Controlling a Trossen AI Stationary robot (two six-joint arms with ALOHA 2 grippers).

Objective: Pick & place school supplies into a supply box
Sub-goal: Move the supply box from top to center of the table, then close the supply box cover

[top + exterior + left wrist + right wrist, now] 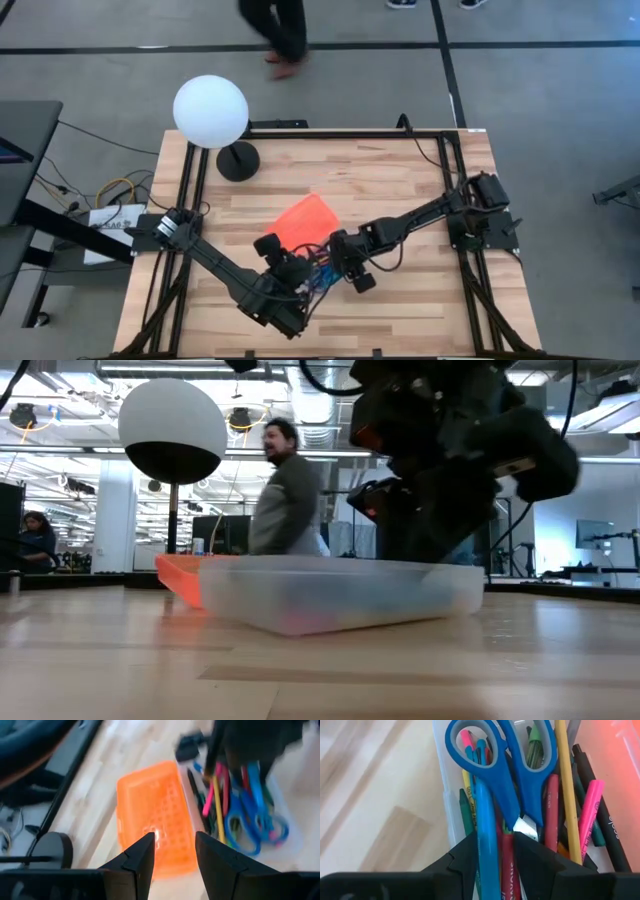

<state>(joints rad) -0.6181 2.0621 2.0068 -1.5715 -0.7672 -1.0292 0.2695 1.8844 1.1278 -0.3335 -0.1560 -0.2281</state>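
Note:
The supply box [322, 272] is a clear tub that stands on its base near the table's middle, and it also shows in the low view [340, 595]. Its orange ribbed lid [305, 220] lies open along the tub's far side. Inside lie the school supplies: blue-handled scissors [505, 765], a blue pen [487, 840], a yellow pencil [567, 785], a pink pen [590, 805] and others. My right gripper [495, 847] is open just over the box, its fingers either side of the blue pen and a red crayon [507, 865]. My left gripper [175, 847] hangs open above the lid [150, 815].
A white globe lamp [210, 110] on a black base [238, 160] stands at the far left of the table. Black frame rails [455, 170] run along both sides. A person [280, 30] walks past beyond the far edge. Bare wood lies to the right of the box.

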